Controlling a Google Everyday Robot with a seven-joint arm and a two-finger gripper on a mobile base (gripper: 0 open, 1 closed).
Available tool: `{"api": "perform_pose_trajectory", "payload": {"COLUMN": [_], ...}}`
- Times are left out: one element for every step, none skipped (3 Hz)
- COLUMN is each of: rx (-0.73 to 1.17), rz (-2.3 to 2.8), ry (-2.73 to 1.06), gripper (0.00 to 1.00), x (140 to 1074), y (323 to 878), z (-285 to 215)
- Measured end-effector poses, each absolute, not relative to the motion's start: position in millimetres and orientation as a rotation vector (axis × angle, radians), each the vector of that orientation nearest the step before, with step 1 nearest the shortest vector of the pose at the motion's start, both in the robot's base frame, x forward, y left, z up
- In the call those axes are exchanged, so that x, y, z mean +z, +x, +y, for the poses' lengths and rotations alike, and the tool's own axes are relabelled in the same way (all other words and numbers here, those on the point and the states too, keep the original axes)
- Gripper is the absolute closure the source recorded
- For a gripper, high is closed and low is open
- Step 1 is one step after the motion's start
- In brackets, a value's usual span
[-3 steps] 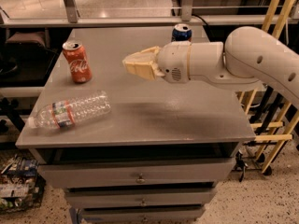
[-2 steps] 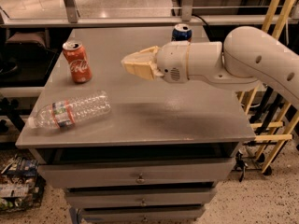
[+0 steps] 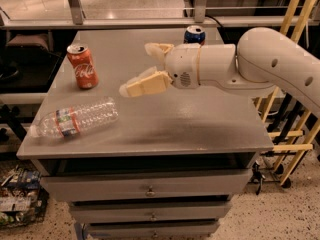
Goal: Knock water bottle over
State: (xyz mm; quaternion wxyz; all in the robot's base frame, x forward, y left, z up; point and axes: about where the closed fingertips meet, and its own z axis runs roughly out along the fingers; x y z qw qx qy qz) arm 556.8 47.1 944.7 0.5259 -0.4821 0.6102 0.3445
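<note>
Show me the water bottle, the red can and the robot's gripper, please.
water bottle (image 3: 82, 116), camera view, on its ribbed clear body, lying on its side.
Coca-Cola can (image 3: 84, 69), camera view, on its red side.
gripper (image 3: 137, 68), camera view, midway between its open fingertips, above the table (image 3: 200, 129).

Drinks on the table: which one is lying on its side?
The clear water bottle, at the front left; the red Coca-Cola can and blue can stand upright. The gripper hovers over the table's middle, jaws open.

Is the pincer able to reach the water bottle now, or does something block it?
Probably yes. The pincer hangs open above the table, right of the water bottle, which lies on its side; the red can stands behind, off that path.
</note>
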Motion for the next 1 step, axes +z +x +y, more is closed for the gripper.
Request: {"api": "perform_pose_trajectory", "payload": {"rx": [0.824], "rz": [1.459], "ry": [-1.153], "gripper": [0.0], "x": [944.7], "y": [556.8], "z": [47.2]}}
